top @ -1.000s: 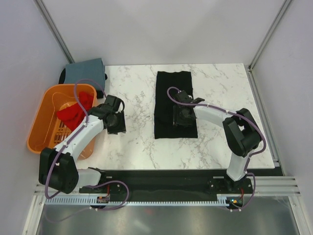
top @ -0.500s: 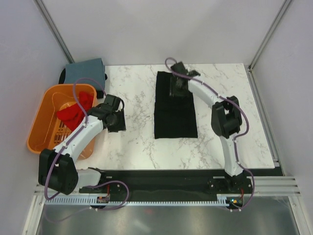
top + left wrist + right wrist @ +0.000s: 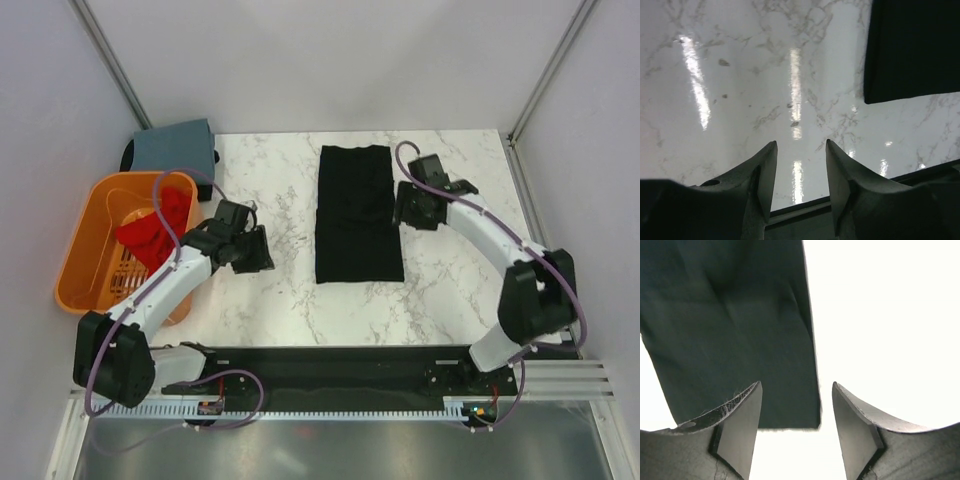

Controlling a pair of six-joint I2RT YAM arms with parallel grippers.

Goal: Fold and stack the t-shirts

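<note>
A black t-shirt (image 3: 357,212), folded into a long strip, lies flat at the middle of the marble table. My right gripper (image 3: 404,210) is open and empty just off the strip's right edge. In the right wrist view (image 3: 796,390) a corner of the black shirt (image 3: 735,325) lies between and beyond the fingertips. My left gripper (image 3: 262,254) is open and empty over bare table left of the strip. The left wrist view (image 3: 801,150) shows the shirt's corner (image 3: 915,45) at upper right. A red shirt (image 3: 155,226) lies crumpled in the orange basket (image 3: 85,250).
A folded grey-blue shirt (image 3: 175,146) lies at the table's far left corner, behind the basket. The table's near edge and a black rail (image 3: 340,358) run along the front. Grey walls stand on three sides.
My right arm has swung from over the black shirt's far end to its right edge. My left gripper has shifted a little right.
</note>
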